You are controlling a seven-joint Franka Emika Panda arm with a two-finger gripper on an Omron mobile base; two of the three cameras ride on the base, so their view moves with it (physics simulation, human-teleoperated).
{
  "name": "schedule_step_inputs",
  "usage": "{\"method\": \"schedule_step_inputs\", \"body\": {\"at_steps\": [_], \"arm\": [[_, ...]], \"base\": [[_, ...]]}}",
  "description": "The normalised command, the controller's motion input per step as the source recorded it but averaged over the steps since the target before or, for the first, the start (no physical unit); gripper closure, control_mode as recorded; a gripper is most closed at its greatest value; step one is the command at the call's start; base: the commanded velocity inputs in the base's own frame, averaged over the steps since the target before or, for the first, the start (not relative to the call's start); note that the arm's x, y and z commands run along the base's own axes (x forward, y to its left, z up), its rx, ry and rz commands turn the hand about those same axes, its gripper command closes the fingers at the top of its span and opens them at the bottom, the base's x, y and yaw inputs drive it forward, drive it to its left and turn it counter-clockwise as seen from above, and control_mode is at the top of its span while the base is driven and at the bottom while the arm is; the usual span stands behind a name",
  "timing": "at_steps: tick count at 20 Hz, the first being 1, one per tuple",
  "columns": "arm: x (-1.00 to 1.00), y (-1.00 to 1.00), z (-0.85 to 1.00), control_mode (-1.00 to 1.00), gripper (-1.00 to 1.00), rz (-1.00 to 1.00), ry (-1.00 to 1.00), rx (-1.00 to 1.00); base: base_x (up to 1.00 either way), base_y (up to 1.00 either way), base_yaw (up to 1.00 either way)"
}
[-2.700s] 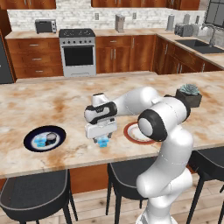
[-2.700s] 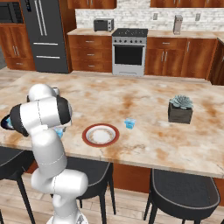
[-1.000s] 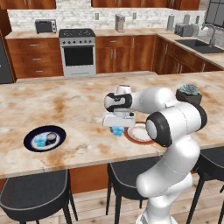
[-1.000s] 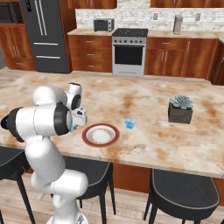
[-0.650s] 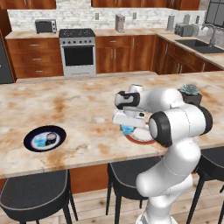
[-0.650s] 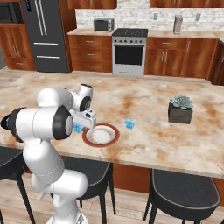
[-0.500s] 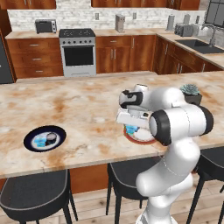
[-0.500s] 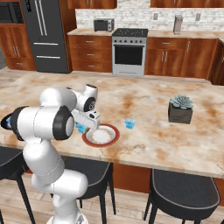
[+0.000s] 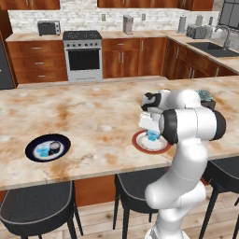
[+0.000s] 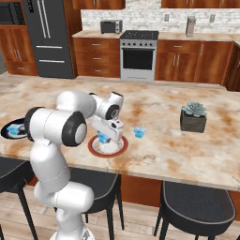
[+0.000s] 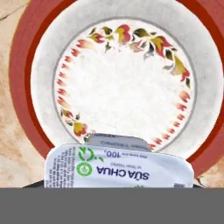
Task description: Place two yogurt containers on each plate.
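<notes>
My gripper (image 9: 151, 130) is shut on a light blue yogurt container (image 9: 153, 136) and holds it just above the red-rimmed plate (image 9: 140, 144). From the hand view, the container's printed white lid (image 11: 118, 168) lies over the near edge of the red-rimmed plate (image 11: 26, 65), hiding the finger tips. The white centre with its flower ring is bare. In the right base view my gripper (image 10: 106, 134) hangs over the same plate (image 10: 120, 147). Another light blue yogurt container (image 10: 139, 132) stands on the counter just right of it. The black-rimmed plate (image 9: 32, 146) at the left carries a light blue container (image 9: 43, 151) and a dark one (image 9: 55, 146).
A potted succulent in a dark box (image 10: 193, 117) stands on the counter to the right. Black stools (image 10: 197, 201) line the near side of the island. The stove (image 9: 84, 56) and cabinets are far behind.
The arm has swung to the right with the light blue container, from the counter's middle to above the red-rimmed plate. The other containers and plates have stayed put.
</notes>
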Motion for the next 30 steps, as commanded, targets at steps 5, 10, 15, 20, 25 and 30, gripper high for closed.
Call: {"method": "schedule_step_inputs", "body": {"at_steps": [5,10,15,20,25,30], "arm": [[0.09,-0.49,-0.27,-1.00,1.00,-0.12,0.02,0.00],[0.16,-0.07,-0.38,-1.00,1.00,-0.07,0.01,0.00],[0.17,-0.02,-0.16,-1.00,-1.00,-0.08,0.00,0.00],[0.07,-0.04,-0.11,-1.00,-1.00,-0.04,0.02,0.00],[0.02,0.00,0.00,-1.00,-1.00,-0.01,0.01,0.00],[0.00,0.01,0.22,-1.00,-1.00,0.00,0.00,0.00]], "base": [[0.00,0.00,0.00],[0.00,0.00,0.00],[0.00,0.00,0.00],[0.00,0.00,0.00],[0.00,0.00,0.00],[0.00,0.00,0.00]]}}
